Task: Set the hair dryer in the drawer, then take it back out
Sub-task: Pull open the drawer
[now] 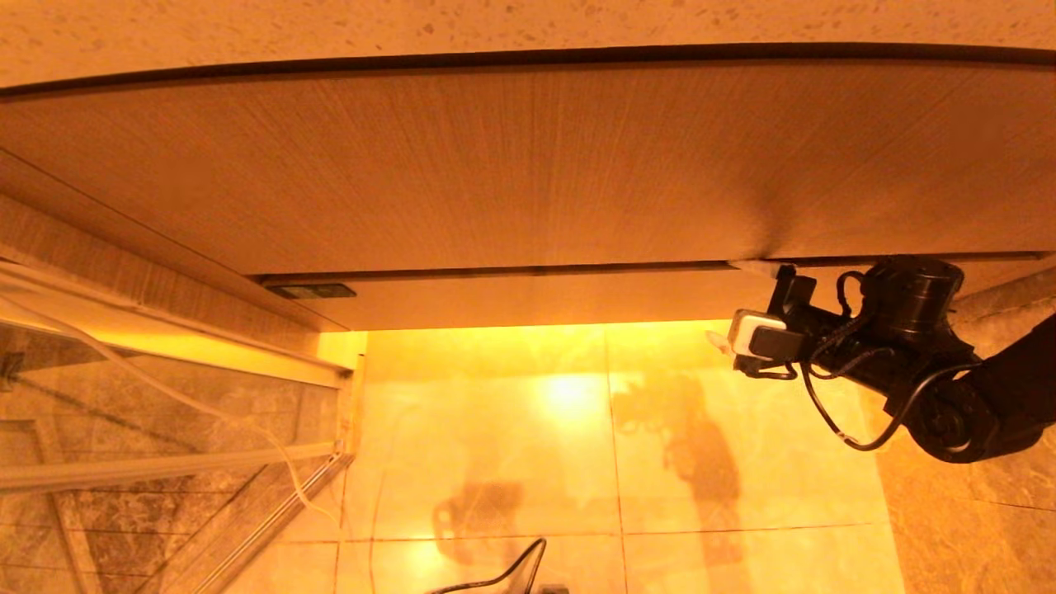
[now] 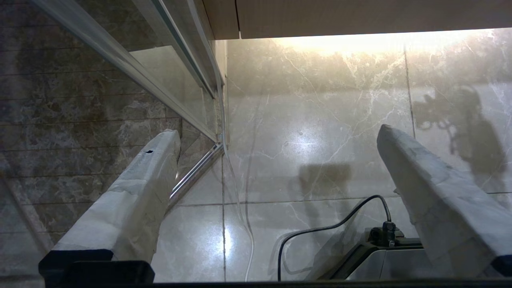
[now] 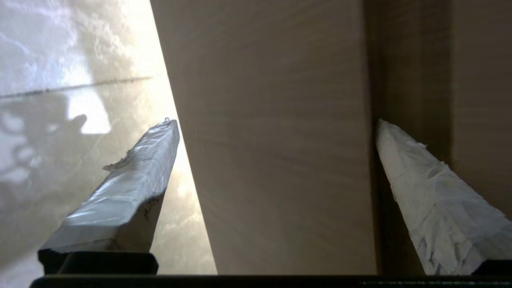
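Note:
The hair dryer shows in no view. The drawer [image 1: 528, 299] is closed; only its narrow light-wood front shows, below the taller wood-grain panel [image 1: 495, 165]. My right gripper [image 1: 740, 304] is at the drawer front's right end, open. In the right wrist view the drawer front [image 3: 280, 160] fills the space inside the right gripper [image 3: 276, 122]. One of its fingers [image 3: 404, 160] reaches into the dark gap above the front, and the other lies on its floor side. My left gripper [image 2: 280, 134] hangs open over the marble floor, holding nothing.
A speckled countertop [image 1: 528, 25] runs above the panel. A glass partition with a metal frame [image 1: 165, 462] and a thin white cord [image 1: 272, 445] stands at the left. The glossy marble floor [image 1: 577, 462] lies below. A black cable [image 2: 320, 230] and the robot's base [image 2: 384, 256] sit low in the left wrist view.

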Controlling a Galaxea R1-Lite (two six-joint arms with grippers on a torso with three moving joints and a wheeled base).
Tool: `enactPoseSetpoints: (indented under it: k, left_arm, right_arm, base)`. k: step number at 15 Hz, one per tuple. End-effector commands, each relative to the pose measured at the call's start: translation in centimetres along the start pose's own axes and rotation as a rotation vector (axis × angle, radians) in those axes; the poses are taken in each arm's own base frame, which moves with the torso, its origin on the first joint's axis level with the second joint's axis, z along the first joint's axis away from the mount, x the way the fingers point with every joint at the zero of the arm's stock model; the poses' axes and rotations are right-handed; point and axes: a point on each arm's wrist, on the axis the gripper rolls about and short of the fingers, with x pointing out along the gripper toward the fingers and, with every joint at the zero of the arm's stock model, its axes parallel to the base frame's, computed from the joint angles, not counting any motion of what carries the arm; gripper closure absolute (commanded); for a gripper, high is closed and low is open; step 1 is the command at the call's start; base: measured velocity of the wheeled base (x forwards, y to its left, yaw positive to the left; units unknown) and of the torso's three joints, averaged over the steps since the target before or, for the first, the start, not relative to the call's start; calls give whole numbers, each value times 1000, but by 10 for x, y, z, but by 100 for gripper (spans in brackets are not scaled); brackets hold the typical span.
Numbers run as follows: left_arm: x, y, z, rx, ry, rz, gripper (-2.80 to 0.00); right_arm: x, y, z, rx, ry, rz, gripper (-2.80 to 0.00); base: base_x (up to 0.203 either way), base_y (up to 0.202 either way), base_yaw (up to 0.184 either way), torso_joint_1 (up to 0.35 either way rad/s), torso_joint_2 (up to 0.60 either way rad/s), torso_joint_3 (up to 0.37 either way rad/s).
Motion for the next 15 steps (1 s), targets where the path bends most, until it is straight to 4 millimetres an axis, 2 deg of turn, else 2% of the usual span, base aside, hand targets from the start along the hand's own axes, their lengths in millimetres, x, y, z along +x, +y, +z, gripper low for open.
enactPoseSetpoints:
  k: [1,4,10,15]
  left_arm:
    - [0,0,0,0,0,0,-280]
    - [0,0,0,0,0,0,-280]
    - [0,0,0,0,0,0,-280]
    - [0,0,0,0,0,0,-280]
  right_arm:
    - [1,3,0,-10,-2,11,-280]
    - [1,7,-2,-32,6,38,-280]
    - [1,4,-2,-32,37,34,-280]
    - [-9,8,1,12,45,157,-280]
  base:
    - [0,0,0,0,0,0]
    - [0,0,0,0,0,0]
    - [0,0,0,0,0,0]
    - [0,0,0,0,0,0]
